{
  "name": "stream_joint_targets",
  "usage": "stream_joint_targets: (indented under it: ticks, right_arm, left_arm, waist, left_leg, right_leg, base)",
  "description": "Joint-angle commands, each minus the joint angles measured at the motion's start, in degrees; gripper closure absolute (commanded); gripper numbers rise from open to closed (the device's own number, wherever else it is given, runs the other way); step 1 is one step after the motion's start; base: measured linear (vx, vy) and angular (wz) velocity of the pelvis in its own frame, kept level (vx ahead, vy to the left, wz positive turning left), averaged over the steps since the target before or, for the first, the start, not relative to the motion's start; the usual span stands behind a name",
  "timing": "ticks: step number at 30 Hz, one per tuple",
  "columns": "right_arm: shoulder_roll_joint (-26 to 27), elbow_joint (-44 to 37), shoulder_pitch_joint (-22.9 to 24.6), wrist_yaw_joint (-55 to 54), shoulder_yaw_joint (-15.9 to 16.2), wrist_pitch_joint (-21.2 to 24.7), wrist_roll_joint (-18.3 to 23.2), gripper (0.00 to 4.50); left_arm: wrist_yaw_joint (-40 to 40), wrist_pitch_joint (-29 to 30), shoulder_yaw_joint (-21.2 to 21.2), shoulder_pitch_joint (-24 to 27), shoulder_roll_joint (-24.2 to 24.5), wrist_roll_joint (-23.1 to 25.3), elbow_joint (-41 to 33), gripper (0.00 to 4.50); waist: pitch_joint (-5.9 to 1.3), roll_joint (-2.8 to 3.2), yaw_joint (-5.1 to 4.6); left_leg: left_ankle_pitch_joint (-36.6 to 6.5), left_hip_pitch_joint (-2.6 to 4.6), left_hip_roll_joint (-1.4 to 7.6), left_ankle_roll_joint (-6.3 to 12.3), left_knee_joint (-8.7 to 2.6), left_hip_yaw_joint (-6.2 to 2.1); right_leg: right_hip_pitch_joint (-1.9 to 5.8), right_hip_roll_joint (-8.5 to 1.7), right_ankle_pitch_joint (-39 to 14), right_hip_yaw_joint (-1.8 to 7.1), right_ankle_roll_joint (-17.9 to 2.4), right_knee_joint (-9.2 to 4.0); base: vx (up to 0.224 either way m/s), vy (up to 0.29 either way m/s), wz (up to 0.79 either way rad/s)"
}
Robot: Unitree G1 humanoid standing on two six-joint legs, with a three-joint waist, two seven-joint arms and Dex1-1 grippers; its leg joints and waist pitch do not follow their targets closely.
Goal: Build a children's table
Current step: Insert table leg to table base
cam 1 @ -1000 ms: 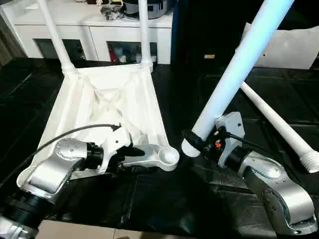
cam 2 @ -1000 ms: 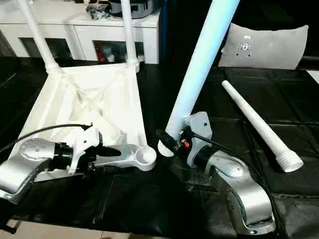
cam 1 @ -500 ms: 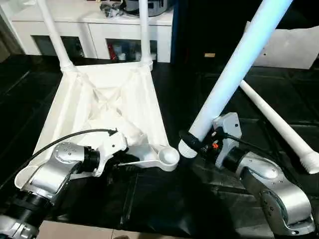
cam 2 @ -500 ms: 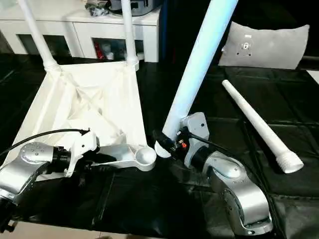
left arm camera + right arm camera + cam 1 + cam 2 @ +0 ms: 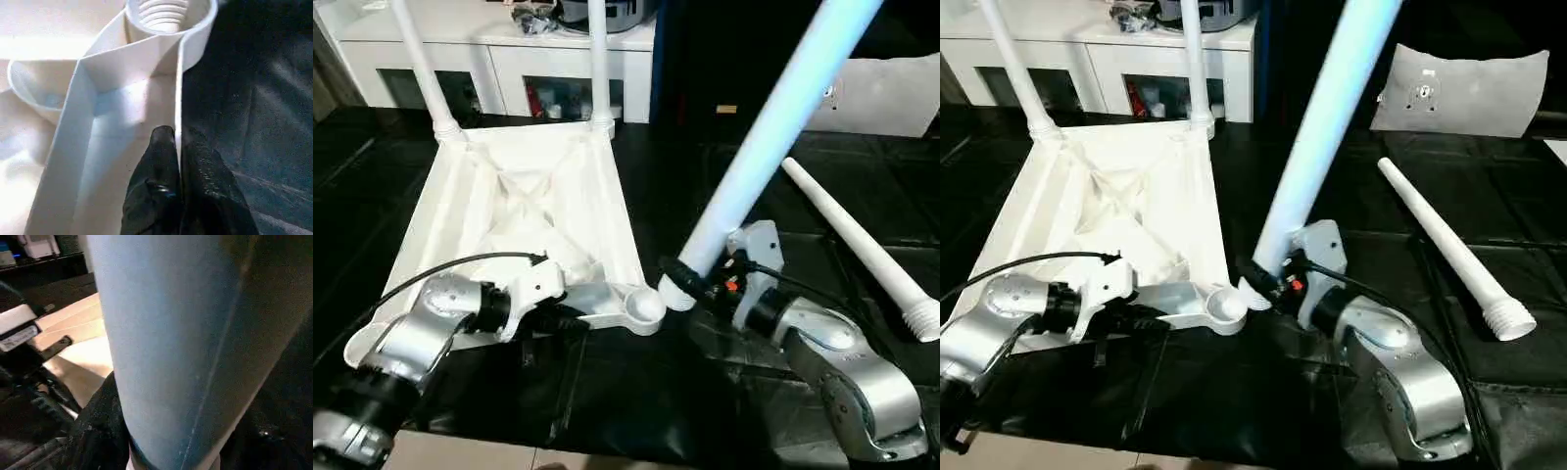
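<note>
The children's table [image 5: 524, 211] lies upside down on the black floor covering, with its underside ribs facing up. Two legs already stand in the far corner sockets, near the white cabinet [image 5: 509, 73].

You are now at the step of fitting the third leg. Your left end effector [image 5: 178, 147] is closed on the thin rim of the table top, just beside the near right socket [image 5: 644, 306], so it holds the top steady. In the left wrist view the two black fingers pinch this wall, one on each side, and the socket thread is seen just beyond them.

Your right end effector [image 5: 700, 282] holds the third leg [image 5: 773, 127] near its thick end, with the jaws about half open around it. The leg leans up and away to the right, and its lower end is just beside the socket, touching or almost touching its edge.

The next move, as I judge it, needs you to bring the leg more upright, put its threaded end over the socket opening, and then turn it in while the left side keeps the top from sliding.

The fourth leg [image 5: 1445, 250] lies on the floor to the right, well apart, in front of a grey-white cushion [image 5: 1459, 88].

Some things are hard to see. The thread of the held leg is partly hidden behind the right end effector, but you can tell that it has not yet entered the socket. The tops of all the upright legs are cut off.
</note>
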Motion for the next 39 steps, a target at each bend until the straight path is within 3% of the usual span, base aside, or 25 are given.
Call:
stream_joint_targets:
  ticks: [1, 4, 8, 9, 10, 12, 16, 17, 20, 22, 23, 25, 26, 27, 33, 35, 37, 39]
  right_arm:
    - [0.1, 0.0, -1.4, 0.1, -0.3, -0.1, 0.8, 2.61]
    - [0.2, 0.3, -1.8, 0.2, -0.3, 0.1, 0.8, 2.61]
    - [0.5, 0.6, -2.3, 0.4, -0.4, 0.8, 1.2, 2.61]
    - [0.4, 0.6, -2.5, 0.6, -0.1, 1.1, 1.3, 2.61]
    - [0.3, 0.6, -2.6, 0.8, 0.3, 1.3, 1.2, 2.61]
    - [-0.4, 1.4, -3.5, 1.2, 1.8, 2.0, 0.3, 2.61]
    - [-1.0, 2.7, -4.5, 1.7, 3.2, 3.1, -0.5, 2.61]
    - [-1.4, 3.5, -4.9, 1.9, 3.9, 3.1, -1.2, 2.61]
    - [-1.9, 5.1, -5.6, 2.6, 5.1, 3.5, -2.1, 2.61]
    - [-2.0, 7.1, -6.2, 2.6, 5.9, 3.5, -2.9, 2.61]
    - [-2.0, 7.9, -6.5, 2.4, 6.1, 3.8, -3.2, 2.61]
    - [-2.2, 8.7, -6.7, 2.4, 6.4, 3.6, -3.6, 2.61]
    - [-2.2, 9.3, -6.9, 2.3, 6.5, 3.6, -3.7, 2.61]
    - [-2.3, 10.1, -7.1, 2.3, 6.6, 3.2, -4.0, 2.61]
    - [-1.7, 13.2, -7.7, 3.0, 6.5, 2.6, -4.5, 2.61]
    - [-1.7, 14.3, -7.7, 3.4, 6.5, 2.1, -4.4, 2.61]
    - [-1.6, 15.0, -7.5, 3.6, 6.2, 1.8, -4.1, 2.61]
    - [-0.5, 16.6, -6.6, 4.2, 4.1, 0.7, -2.2, 2.61]
  left_arm:
    - [1.9, -1.3, -0.5, -0.9, 0.2, 2.6, 2.3, 4.50]
    - [1.0, -3.0, -1.0, -1.8, -0.7, 2.9, 2.8, 4.50]
    - [-3.6, -1.8, -2.3, -3.1, -3.6, -0.1, 1.1, 4.50]
    - [-4.5, -1.7, -2.7, -3.1, -4.4, -0.7, 0.5, 4.50]
    - [-4.7, -1.8, -2.8, -3.0, -5.0, -0.9, 0.1, 4.50]
    - [-4.2, -2.5, -3.0, -3.0, -5.7, -0.1, 0.9, 4.50]
    - [-2.6, -3.4, -2.9, -3.0, -5.8, 1.8, 2.4, 4.50]
    - [-2.1, -3.6, -2.7, -2.9, -5.7, 2.3, 2.7, 4.50]
    - [-0.4, -3.9, -1.6, -2.4, -5.6, 2.7, 2.6, 4.50]
    - [0.6, -4.8, -0.3, -1.8, -5.4, 2.7, 2.5, 4.50]
    - [0.6, -5.1, 0.1, -1.5, -5.2, 2.6, 2.3, 4.50]
    - [0.3, -5.2, 0.5, -1.2, -5.1, 2.3, 2.1, 4.50]
    - [-0.1, -5.0, 0.7, -1.0, -5.1, 1.9, 1.8, 4.50]
    - [-0.8, -4.9, 1.1, -0.6, -5.2, 1.1, 1.4, 4.50]
    - [-3.6, -2.7, 1.8, 0.3, -5.2, -1.8, -0.4, 4.50]
    - [-4.1, -2.0, 1.8, 0.2, -5.0, -1.8, 0.0, 4.50]
    - [-4.4, -1.4, 1.7, 0.1, -4.9, -1.6, 0.2, 4.50]
    - [-4.2, -0.6, 1.4, 0.3, -4.4, 0.3, 0.6, 4.50]
  waist:
    - [-2.72, 0.03, 0.23]
    - [-2.81, 0.05, 0.22]
    - [-2.97, 0.27, 0.63]
    - [-3.05, 0.48, 0.84]
    - [-3.07, 0.24, 0.95]
    - [-3.12, 0.34, 1.08]
    - [-2.91, 0.31, 1.18]
    - [-2.89, 0.04, 1.21]
    - [-2.79, 0.15, 1.38]
    - [-2.77, -0.39, 1.57]
    - [-2.73, -0.18, 1.63]
    - [-2.74, -0.32, 1.59]
    - [-2.75, -0.67, 1.61]
    - [-2.77, -0.40, 1.58]
    - [-2.79, -0.54, 1.00]
    - [-2.78, -0.20, 0.89]
    - [-2.76, -0.32, 0.78]
    - [-2.66, -0.18, 0.71]
  left_leg:
    - [-10.8, 0.22, 1.84, -1.96, -5.14, -0.03]
    - [-10.0, 0.31, 1.76, -1.77, -4.97, 0.08]
    - [-8.8, 0.45, 1.84, -1.67, -4.86, 0.23]
    - [-8.0, 0.46, 1.84, -1.63, -4.80, 0.25]
    - [-7.3, 0.37, 1.81, -1.49, -4.75, 0.26]
    - [-6.5, 0.33, 1.74, -1.16, -4.67, 0.31]
    - [-8.7, 0.48, 1.84, -1.45, -4.82, 0.39]
    - [-8.9, 0.42, 1.90, -1.39, -4.87, 0.39]
    - [-9.6, 0.40, 1.90, -1.79, -5.00, 0.33]
    - [-9.0, 0.21, 1.89, -1.57, -5.07, 0.30]
    - [-9.3, 0.29, 1.91, -1.63, -5.10, 0.32]
    - [-9.2, 0.23, 1.92, -1.69, -5.08, 0.36]
    - [-9.0, 0.18, 1.92, -1.58, -5.09, 0.40]
    - [-8.8, 0.15, 1.91, -1.60, -5.12, 0.35]
    - [-8.0, 0.05, 1.88, -1.05, -5.04, 0.45]
    - [-8.2, 0.07, 1.86, -0.92, -5.03, 0.43]
    - [-8.7, 0.14, 1.89, -0.89, -5.03, 0.49]
    - [-9.9, 0.18, 1.91, -0.83, -5.14, 0.49]
  right_leg:
    - [2.46, -2.59, -8.6, 1.75, -10.1, -4.37]
    - [2.48, -2.55, -6.8, 1.76, -10.5, -4.35]
    - [2.47, -2.52, -4.6, 1.73, -11.3, -4.19]
    - [2.53, -2.48, -2.9, 1.70, -11.6, -3.98]
    - [2.70, -2.44, -1.4, 1.63, -11.9, -3.88]
    - [2.81, -2.46, -0.2, 1.60, -12.0, -3.79]
    - [2.67, -2.55, -4.2, 1.65, -11.8, -4.23]
    - [2.73, -2.57, -4.6, 1.67, -11.6, -4.27]
    - [2.61, -2.62, -6.8, 1.68, -11.1, -4.38]
    - [2.71, -2.70, -7.6, 1.67, -10.6, -4.30]
    - [2.54, -2.72, -8.4, 1.68, -10.4, -4.38]
    - [2.55, -2.74, -9.0, 1.74, -10.0, -4.45]
    - [2.59, -2.76, -9.0, 1.72, -9.9, -4.50]
    - [2.54, -2.74, -9.3, 1.68, -9.7, -4.44]
    - [2.53, -2.70, -8.2, 1.63, -10.4, -4.37]
    - [2.48, -2.67, -8.3, 1.63, -10.6, -4.38]
    - [2.44, -2.66, -8.7, 1.67, -10.7, -4.49]
    - [2.35, -2.72, -10.2, 1.73, -10.7, -4.71]
  base:
    - [0.000, 0.000, 0.00]
    - [0.000, 0.000, 0.00]
    - [0.000, 0.000, 0.00]
    - [0.000, 0.000, 0.00]
    - [0.000, 0.000, 0.00]
    - [0.000, 0.000, 0.00]
    - [0.000, 0.000, 0.00]
    - [0.000, 0.000, 0.00]
    - [0.000, 0.000, 0.00]
    - [0.000, 0.000, 0.00]
    - [0.000, 0.000, 0.00]
    - [0.000, 0.000, 0.00]
    - [0.000, 0.000, 0.00]
    - [0.000, 0.000, 0.00]
    - [0.000, 0.000, 0.00]
    - [0.000, 0.000, 0.00]
    - [0.000, 0.000, 0.00]
    - [0.000, 0.000, 0.00]
